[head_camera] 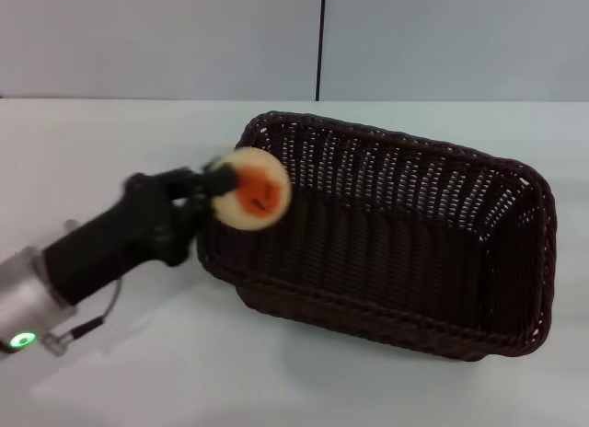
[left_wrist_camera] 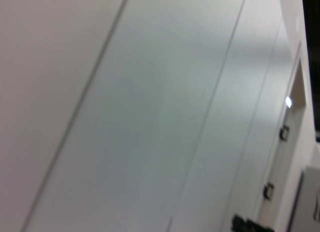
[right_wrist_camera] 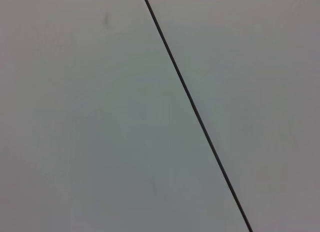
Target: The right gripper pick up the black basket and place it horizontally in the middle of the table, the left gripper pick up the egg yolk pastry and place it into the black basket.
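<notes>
You have one table [head_camera: 110,372], white and broad, filling the head view from the near edge back to the pale wall, and on it one black basket [head_camera: 396,303], lying flat with its long side running across the table, a little skewed so that its left end sits nearer the wall's side than a square placing would give. You can see its braided rim most of the way round and its openwork sides sloping down to a dark woven floor. Next in size is your left arm: it comes in from the lower left corner of the head view, a silver cuff with a green light at the bottom, then the black forearm rising slantwise toward the basket's left end. Its left tool [head_camera: 221,180] is raised above the table at the basket's left rim, and it is clenched on the single egg yolk pastry [head_camera: 252,190], which it carries in the air with the orange-red glazed face turned toward the camera, just over the rim at the basket's left end and not lying inside it. Your right tool shows in none of the three views; both wrist views give wall panels and seams, the left one also some black fittings and a light
</notes>
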